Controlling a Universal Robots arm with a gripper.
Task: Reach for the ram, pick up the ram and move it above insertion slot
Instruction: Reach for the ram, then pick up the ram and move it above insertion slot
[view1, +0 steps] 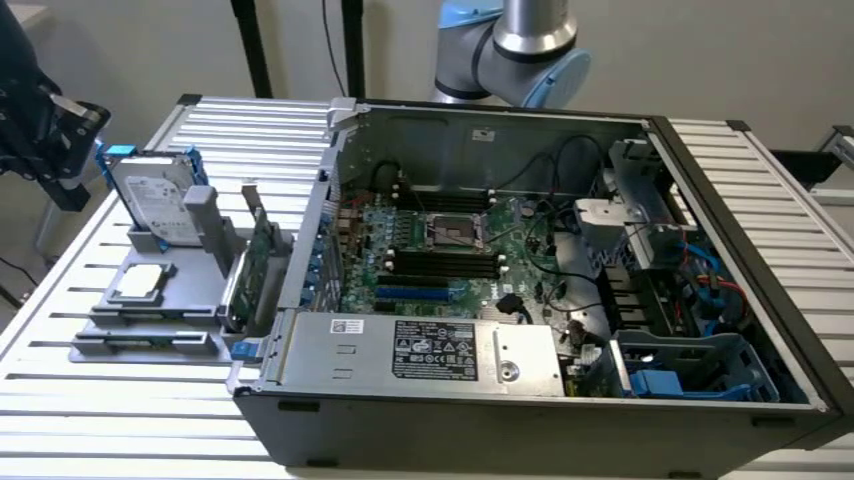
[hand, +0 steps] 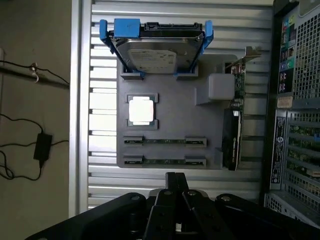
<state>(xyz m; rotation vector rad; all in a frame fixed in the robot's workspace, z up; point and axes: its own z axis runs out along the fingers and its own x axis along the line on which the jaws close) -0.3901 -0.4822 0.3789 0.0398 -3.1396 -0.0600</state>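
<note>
Exterior view: even, soft overhead light, moderately bright. Table (view1: 747, 180) slats carry a pale sheen w/ thin dark lines btwn them; wall (view1: 721, 50) is flat grey-white. Inside of the case (view1: 534, 230) runs dimmer, w/ deep shadow around the drive cages at the exterior view's right. Wrist view: square chip (hand: 140, 110) blows out to white glare; hard drive (hand: 155, 56) lid shows a soft reflection. Floor (hand: 35, 100) beside the table is dull brown, dim. Jaws, pressed together, read near-black, underexposed.

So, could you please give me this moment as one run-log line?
phase: reach | gripper: shut, empty, apart from ram | ram: lying in gray holder, untouched
</note>
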